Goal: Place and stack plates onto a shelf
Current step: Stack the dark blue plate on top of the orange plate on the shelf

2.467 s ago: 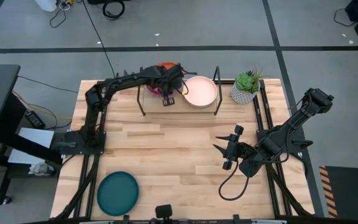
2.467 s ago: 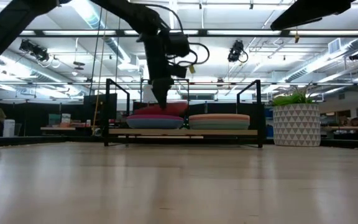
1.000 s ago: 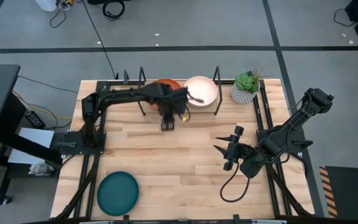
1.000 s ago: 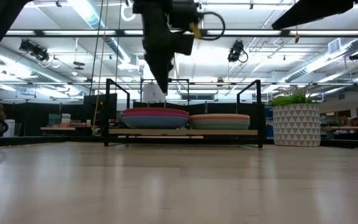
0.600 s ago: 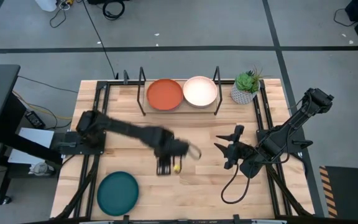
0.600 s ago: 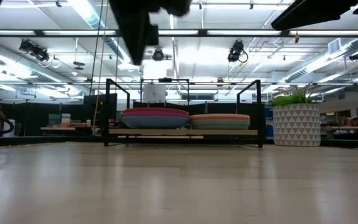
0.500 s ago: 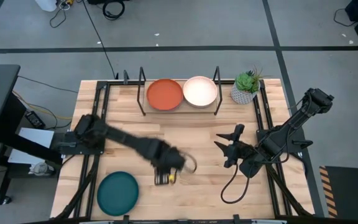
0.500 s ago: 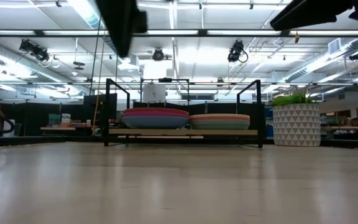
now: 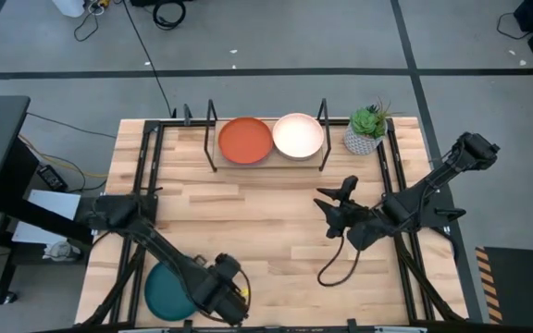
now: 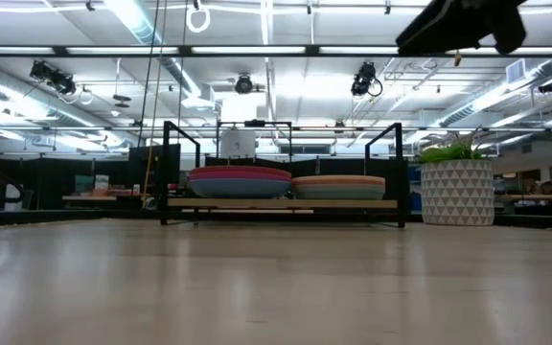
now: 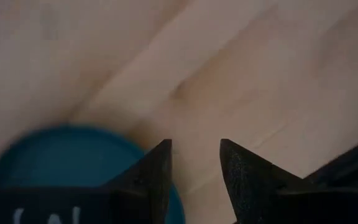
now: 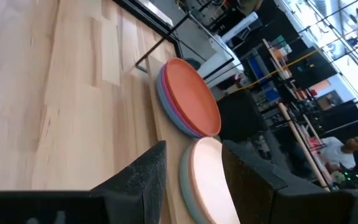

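On the shelf point(image 9: 213, 165) at the table's far edge stand two stacks of plates: one topped by an orange plate point(image 9: 245, 141) point(image 12: 191, 96), one by a cream-peach plate point(image 9: 298, 135) point(image 12: 207, 180). In the low view both stacks point(image 10: 240, 180) point(image 10: 338, 186) rest flat on the pale board. A teal plate point(image 9: 167, 287) point(image 11: 55, 158) lies flat on the table near its front left corner. My left gripper point(image 9: 232, 298) point(image 11: 196, 152) hovers open just right of the teal plate, nothing between its fingers. My right gripper point(image 9: 333, 191) point(image 12: 191, 158) stands open above mid-table right, facing the shelf.
A potted green plant point(image 9: 366, 129) point(image 10: 456, 192) stands right of the shelf at the far right corner. Black metal rails run along the table's left point(image 9: 146, 162) and right point(image 9: 391, 162) sides. A cable point(image 9: 336, 268) loops on the table under my right arm.
My left gripper has swept from over the left stack on the shelf toward the table's near edge, ending beside the teal plate. The orange plate, held tilted in my left gripper before, now lies flat on top of its stack. My right gripper has shifted slightly toward the far edge.
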Robot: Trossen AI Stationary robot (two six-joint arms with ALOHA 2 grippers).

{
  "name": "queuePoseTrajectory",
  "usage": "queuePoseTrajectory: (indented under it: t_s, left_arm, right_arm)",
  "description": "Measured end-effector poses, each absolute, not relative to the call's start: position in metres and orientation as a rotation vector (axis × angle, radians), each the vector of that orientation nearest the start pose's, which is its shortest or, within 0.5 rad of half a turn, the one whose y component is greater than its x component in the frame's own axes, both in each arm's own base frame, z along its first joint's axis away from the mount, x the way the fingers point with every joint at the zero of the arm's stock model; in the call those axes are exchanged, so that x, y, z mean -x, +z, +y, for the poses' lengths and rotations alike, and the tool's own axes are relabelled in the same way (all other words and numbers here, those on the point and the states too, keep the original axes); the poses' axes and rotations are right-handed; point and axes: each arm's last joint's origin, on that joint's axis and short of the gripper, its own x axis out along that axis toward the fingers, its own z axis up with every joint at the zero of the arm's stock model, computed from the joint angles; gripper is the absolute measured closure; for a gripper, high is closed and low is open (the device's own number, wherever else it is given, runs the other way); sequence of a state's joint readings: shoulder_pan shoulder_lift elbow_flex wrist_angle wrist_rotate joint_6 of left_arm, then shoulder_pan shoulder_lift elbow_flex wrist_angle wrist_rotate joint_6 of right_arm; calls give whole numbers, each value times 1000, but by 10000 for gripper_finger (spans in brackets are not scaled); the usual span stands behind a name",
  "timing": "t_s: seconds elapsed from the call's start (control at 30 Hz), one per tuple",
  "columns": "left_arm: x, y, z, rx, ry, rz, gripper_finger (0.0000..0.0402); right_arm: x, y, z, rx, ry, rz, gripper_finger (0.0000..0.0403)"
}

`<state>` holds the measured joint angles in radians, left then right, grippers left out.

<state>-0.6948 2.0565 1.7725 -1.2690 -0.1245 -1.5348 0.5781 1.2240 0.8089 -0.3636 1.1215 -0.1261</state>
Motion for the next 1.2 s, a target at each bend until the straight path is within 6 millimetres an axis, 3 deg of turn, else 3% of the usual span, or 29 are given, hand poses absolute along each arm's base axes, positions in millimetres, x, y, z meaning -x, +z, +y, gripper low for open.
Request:
queuePoseTrajectory:
  t_s: [0.23,0.7,1.03,1.2]
  left_arm:
    - [-315,196,-255,683,793,1506,260]
    - [-301,181,-269,731,937,1602,260]
    - [-302,165,-275,734,954,1624,260]
    - [-297,147,-273,747,956,1693,260]
  right_arm:
    - [-232,261,92,713,-399,530,241]
    - [-255,268,57,662,-253,486,241]
    - [-261,273,47,653,-188,427,241]
    - [-262,274,45,651,-171,419,241]
